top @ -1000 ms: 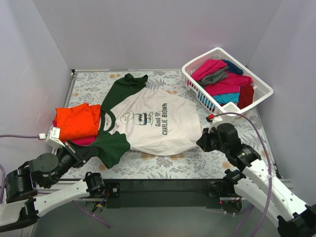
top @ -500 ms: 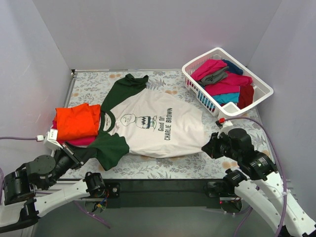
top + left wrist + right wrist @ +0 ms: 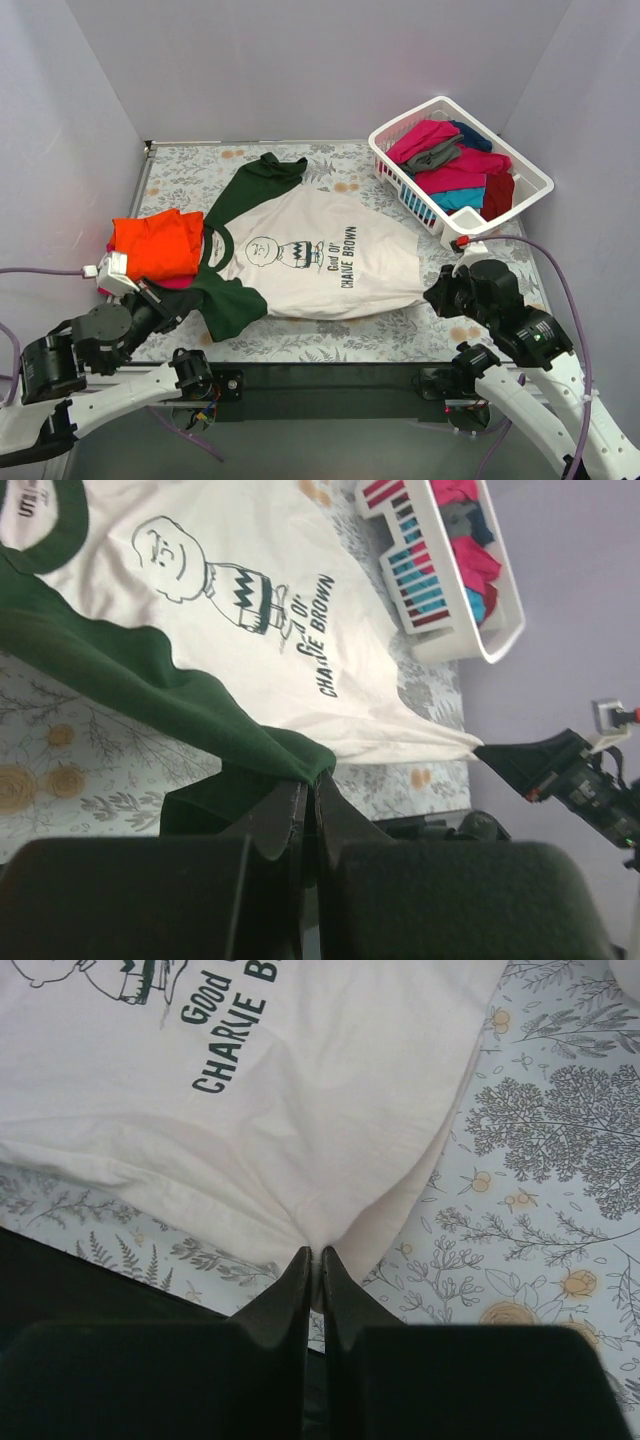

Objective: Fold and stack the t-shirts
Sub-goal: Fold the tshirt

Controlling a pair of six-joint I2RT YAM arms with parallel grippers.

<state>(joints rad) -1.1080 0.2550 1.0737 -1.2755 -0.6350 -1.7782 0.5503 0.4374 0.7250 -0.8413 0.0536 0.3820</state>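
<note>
A cream-white t-shirt with dark green sleeves and a cartoon-face print (image 3: 310,255) lies spread across the middle of the table cover. My left gripper (image 3: 172,300) is shut on its near green sleeve (image 3: 200,715), the cloth pinched between the fingertips (image 3: 290,800). My right gripper (image 3: 432,293) is shut on the shirt's cream hem corner (image 3: 330,1215), which is pulled taut to the right. A folded orange t-shirt (image 3: 155,245) lies on a magenta one at the left edge. Several more t-shirts, magenta, teal, grey, dark red and navy, fill the white basket (image 3: 395,172).
The white slatted basket stands at the back right, also seen in the left wrist view (image 3: 440,645). The grey floral table cover (image 3: 470,250) reaches the black front edge (image 3: 330,375). Pale grey walls close in on the left, back and right.
Both grippers still hold the shirt: the right one pulled the hem corner to the right, the left one stayed nearly in place. The shirt now lies flatter and stretched.
</note>
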